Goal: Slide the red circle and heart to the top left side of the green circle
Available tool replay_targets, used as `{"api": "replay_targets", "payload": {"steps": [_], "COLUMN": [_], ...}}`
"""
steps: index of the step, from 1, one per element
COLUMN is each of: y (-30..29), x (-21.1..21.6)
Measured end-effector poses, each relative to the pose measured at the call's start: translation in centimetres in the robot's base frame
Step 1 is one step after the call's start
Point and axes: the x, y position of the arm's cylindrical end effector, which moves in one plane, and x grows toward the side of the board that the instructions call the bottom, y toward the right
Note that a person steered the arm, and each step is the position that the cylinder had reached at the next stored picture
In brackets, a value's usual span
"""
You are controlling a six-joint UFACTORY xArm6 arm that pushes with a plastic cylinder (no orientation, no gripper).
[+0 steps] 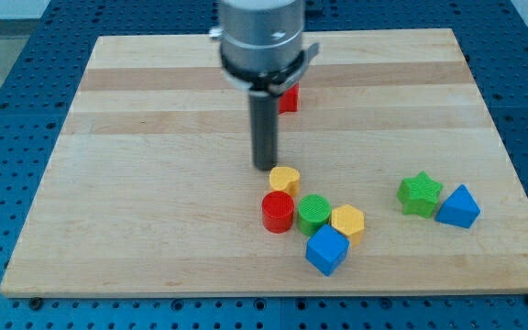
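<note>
The red circle stands near the view's bottom middle, touching the left side of the green circle. A red block, its shape mostly hidden behind the arm, sits near the view's top middle. My tip is just up and left of a yellow block, which lies above the red and green circles. The tip is about a block's width above the red circle.
A yellow hexagon touches the green circle's right side, with a blue cube just below them. A green star and a blue block sit at the view's right. The wooden board lies on a blue pegboard.
</note>
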Motion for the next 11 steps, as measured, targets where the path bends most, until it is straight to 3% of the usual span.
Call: {"api": "replay_targets", "payload": {"steps": [1,2,3,4,6,7,8,9,10,11], "y": [-6.9,-10.1,-4.6,-0.5,-1.6,-2.1,-2.2,0.1,2.3,0.0], "x": [3.9,8.0,9.5,8.5,0.3,3.1,9.5,11.7,7.7,2.4]}}
